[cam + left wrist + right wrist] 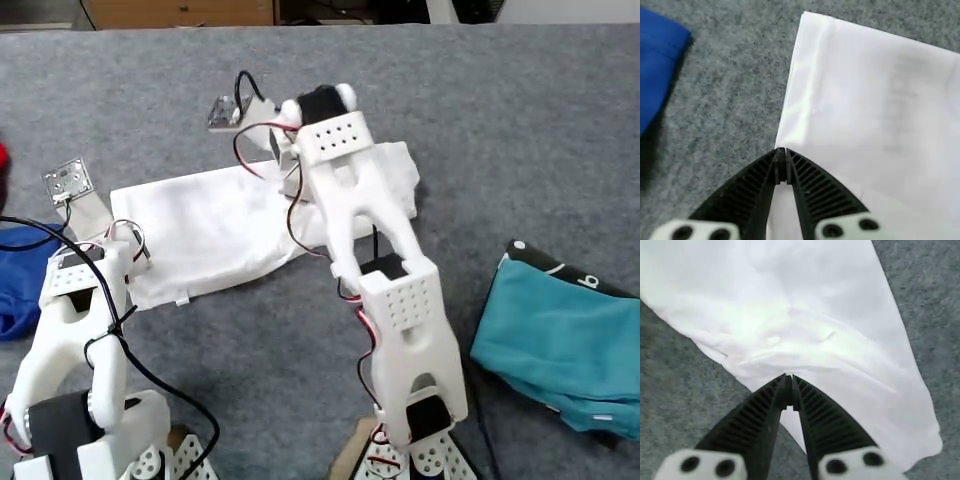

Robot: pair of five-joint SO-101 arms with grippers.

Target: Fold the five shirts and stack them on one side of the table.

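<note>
**A:** Nearest the arm bases: a bunched teal shirt [560,340] at the right edge of the gray table [500,130], a blue shirt [15,285] off at the left edge.

**B:** And the white shirt [210,230]?

**A:** Folded into a long strip mid-table. Left gripper [782,167] shut and empty just above its left-end edge. Farther back, right gripper [788,387] shut and empty above the rumpled cloth. Neither holding cloth, no gap at the tips.
</note>
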